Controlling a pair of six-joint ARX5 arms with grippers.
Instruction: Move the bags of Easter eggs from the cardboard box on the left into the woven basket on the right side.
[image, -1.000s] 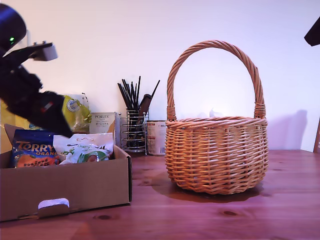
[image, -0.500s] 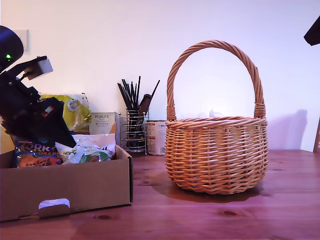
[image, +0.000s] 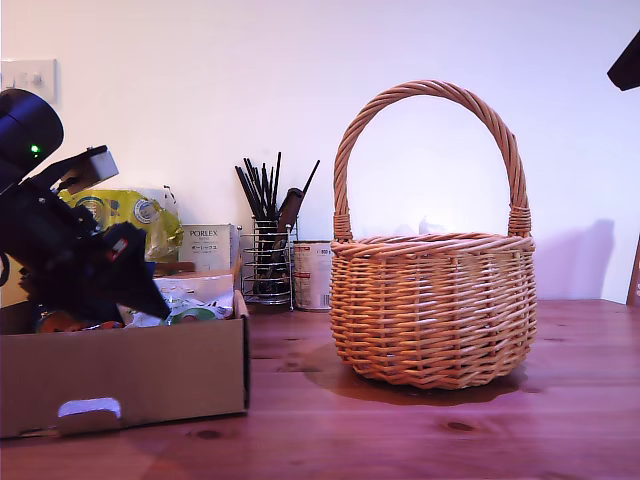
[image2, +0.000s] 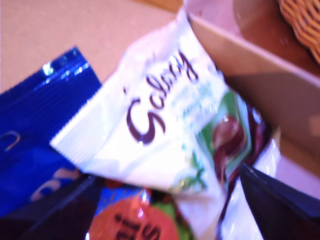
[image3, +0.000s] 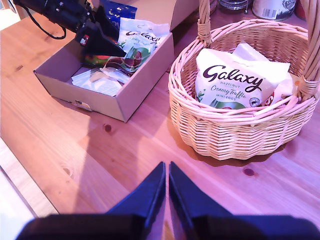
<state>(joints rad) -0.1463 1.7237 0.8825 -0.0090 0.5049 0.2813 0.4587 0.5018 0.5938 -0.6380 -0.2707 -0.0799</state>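
Galaxy bag between spread first end effector fingers (second clenched).

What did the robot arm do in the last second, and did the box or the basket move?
My first pincer dipped lower into the cardboard box, open over a Galaxy bag, nothing gripped yet. The box slid a little toward the exterior view's left. The woven basket and my second pincer stayed put.
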